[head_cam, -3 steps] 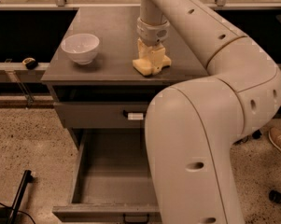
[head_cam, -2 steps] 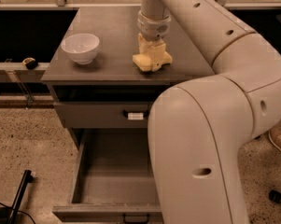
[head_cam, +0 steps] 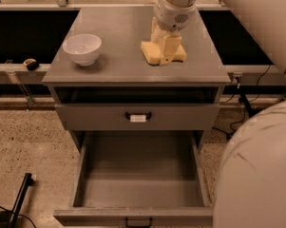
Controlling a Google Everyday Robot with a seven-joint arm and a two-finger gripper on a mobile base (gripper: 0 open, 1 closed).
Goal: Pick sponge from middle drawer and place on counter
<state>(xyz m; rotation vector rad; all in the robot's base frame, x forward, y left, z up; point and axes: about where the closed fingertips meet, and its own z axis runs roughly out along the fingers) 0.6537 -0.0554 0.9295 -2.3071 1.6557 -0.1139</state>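
Observation:
The pale yellow sponge (head_cam: 152, 52) is held above the grey counter (head_cam: 119, 61), right of the middle. My gripper (head_cam: 163, 46) is lifting it, tilted a little. Its pale fingers (head_cam: 171, 45) straddle the sponge's narrow waist and are shut on it, while the sponge's underside is clear of the counter top. The middle of the sponge is hidden behind the fingers. Below the counter, a grey drawer (head_cam: 140, 175) stands pulled out and empty.
A white bowl (head_cam: 82, 48) stands on the left part of the counter. A shut drawer front with a handle (head_cam: 138, 116) sits above the open drawer. My arm's large white body (head_cam: 256, 170) fills the right side. A black bar (head_cam: 20, 194) lies on the speckled floor at the left.
The gripper has lifted the sponge off the counter. The arm has shifted, and its body now covers less of the open drawer.

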